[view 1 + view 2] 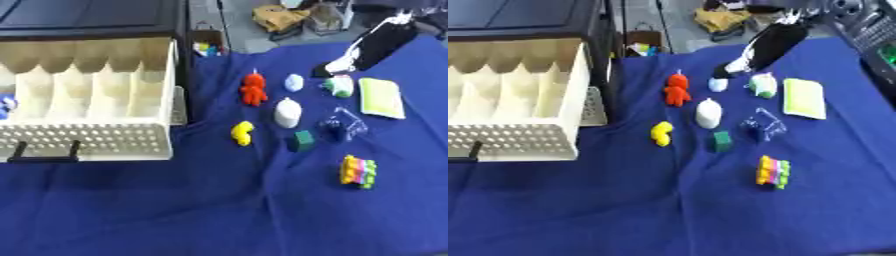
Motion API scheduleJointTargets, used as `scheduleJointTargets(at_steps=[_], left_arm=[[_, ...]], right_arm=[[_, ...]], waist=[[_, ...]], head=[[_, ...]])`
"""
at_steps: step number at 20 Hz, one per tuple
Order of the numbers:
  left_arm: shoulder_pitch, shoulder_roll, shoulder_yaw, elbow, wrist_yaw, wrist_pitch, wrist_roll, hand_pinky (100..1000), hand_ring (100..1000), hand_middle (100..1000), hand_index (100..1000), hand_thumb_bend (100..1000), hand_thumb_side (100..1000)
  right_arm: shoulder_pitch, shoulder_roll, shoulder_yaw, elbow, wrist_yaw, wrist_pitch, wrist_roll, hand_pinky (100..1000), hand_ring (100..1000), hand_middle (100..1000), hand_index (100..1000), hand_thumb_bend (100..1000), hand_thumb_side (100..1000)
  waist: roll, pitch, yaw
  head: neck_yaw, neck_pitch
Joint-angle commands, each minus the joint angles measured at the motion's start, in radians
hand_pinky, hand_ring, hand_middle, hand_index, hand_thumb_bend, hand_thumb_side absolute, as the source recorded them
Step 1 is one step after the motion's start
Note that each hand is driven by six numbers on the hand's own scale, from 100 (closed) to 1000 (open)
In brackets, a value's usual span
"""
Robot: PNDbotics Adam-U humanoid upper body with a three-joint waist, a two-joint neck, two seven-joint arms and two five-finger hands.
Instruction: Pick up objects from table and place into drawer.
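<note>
An open cream drawer (87, 141) with a perforated front and a black handle (42, 159) juts from a black cabinet (87, 15) at the left. A blue thing (6, 106) lies in its leftmost compartment. Several small objects lie on the blue cloth: a red figure (254, 89), a pale blue lump (294, 82), a white and green piece (339, 86), a white cylinder (287, 113), a yellow piece (242, 133) and a green cube (303, 140). My right hand (339, 66) comes down from the upper right, still high above the table.
A yellow-green pad (381, 97) lies at the right. A clear plastic item over something dark blue (343, 125) and a multicoloured block (358, 171) sit nearer the front. Beyond the table's far edge is floor clutter (280, 17). Bare blue cloth (219, 215) fills the front.
</note>
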Motion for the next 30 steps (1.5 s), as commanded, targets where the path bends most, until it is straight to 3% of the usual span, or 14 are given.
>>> scheduleJointTargets(at_steps=[1,15,18,19,24,30], left_arm=[[-0.008,0.029,0.002,-0.013,0.0,0.0,-0.002,480,649,608,810,294,983],[-0.018,0.031,-0.001,-0.013,-0.003,0.004,-0.003,480,652,608,803,293,982],[-0.019,0.032,-0.001,-0.013,-0.003,0.003,-0.003,480,651,608,803,293,981],[-0.019,0.033,0.0,-0.013,-0.003,0.003,-0.003,480,651,608,803,294,981],[-0.022,0.033,-0.001,-0.013,-0.001,0.004,-0.003,479,651,609,806,294,980],[-0.024,0.032,-0.001,-0.013,0.0,0.004,-0.004,479,651,608,806,293,980]], right_arm=[[0.005,-0.052,-0.026,-0.015,-0.013,0.03,0.031,834,917,875,1000,645,578],[0.207,-0.189,-0.08,-0.184,-0.043,0.201,0.093,823,912,804,940,697,565],[0.256,-0.216,-0.092,-0.224,-0.038,0.216,0.106,821,910,792,932,663,536],[0.271,-0.225,-0.095,-0.239,-0.037,0.218,0.113,823,912,793,937,639,475],[0.328,-0.246,-0.109,-0.275,-0.046,0.224,0.149,830,924,797,938,581,384],[0.373,-0.257,-0.096,-0.259,-0.064,0.218,0.154,833,930,798,929,588,359]], waist=[[-0.001,-0.011,-0.002],[-0.009,0.0,-0.005],[-0.009,0.001,-0.004],[-0.01,0.001,-0.003],[-0.01,0.003,-0.005],[-0.01,0.006,-0.006]], head=[[0.007,-0.014],[0.018,-0.028],[0.019,-0.027],[0.02,-0.027],[0.023,-0.029],[0.022,-0.033]])
